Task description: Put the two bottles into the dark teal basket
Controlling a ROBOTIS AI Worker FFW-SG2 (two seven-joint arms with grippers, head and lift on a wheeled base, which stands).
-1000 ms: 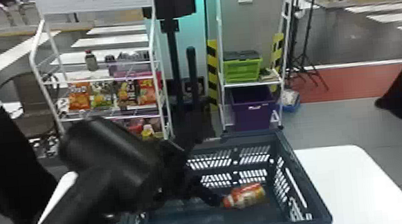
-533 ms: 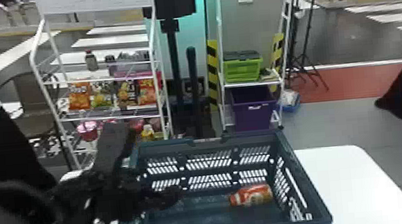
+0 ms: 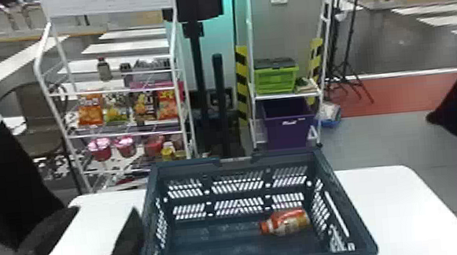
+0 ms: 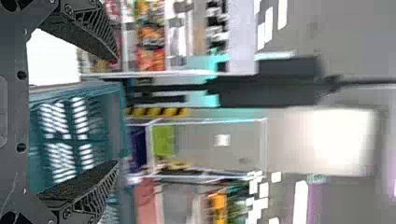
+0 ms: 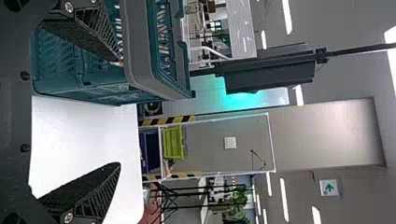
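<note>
Holding: nothing; my left gripper (image 4: pixel 116 111) and right gripper (image 5: pixel 119 113), fingers apart.
Orange-capped bottle (image 3: pixel 286 223): in dark teal basket (image 3: pixel 187 167), near far-right corner; long axis crosswise, cap leftward.
Nearer gripper: I cannot tell.

Your basket (image 3: pixel 187 166) is dark teal, your bottle (image 3: pixel 287 222) orange and tan, your table (image 3: pixel 400 201) white. You've a lime-green crate (image 3: pixel 275 80), a purple bin (image 3: pixel 289 129) and yellow-and-black diagonal stripes on a post (image 3: pixel 242 84).

Gray wall, snack-filled white rack (image 3: pixel 176 50).
</note>
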